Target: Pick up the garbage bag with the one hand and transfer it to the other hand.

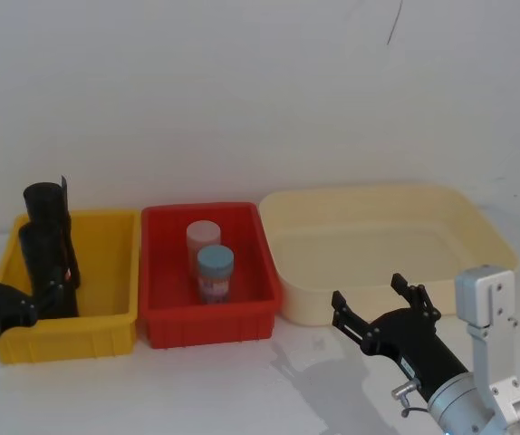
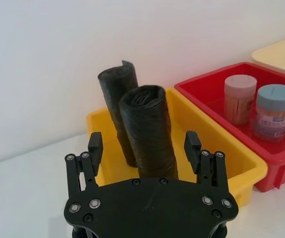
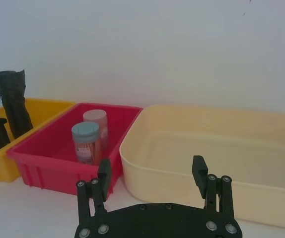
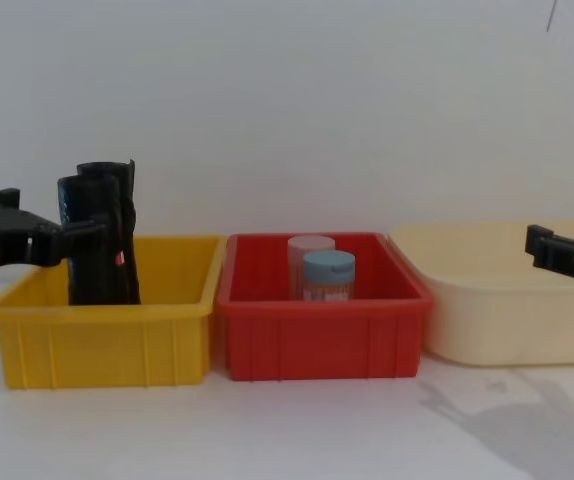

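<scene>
Left gripper [image 2: 143,141] has its jaws spread wide just short of the crinkly rolled garbage bag [image 2: 146,116], which stands in the yellow plastic bin [image 2: 217,144]. Right gripper [image 3: 151,165] jaws are apart too, holding nothing.

I see bright, even light across the white wall [image 1: 242,91]; the right gripper [image 1: 366,288] throws a soft grey shadow onto the table [image 1: 242,390], without glare.

Yellow bin [image 1: 70,340]: sitting at lower left.
Red bin [image 1: 210,328]: sitting centre, adjoining yellow.
Pink-lidded jar [image 1: 203,234], blue-lidded jar [image 1: 215,272]: standing upright inside red bin.
Cream tub [image 1: 369,195]: sitting right.
</scene>
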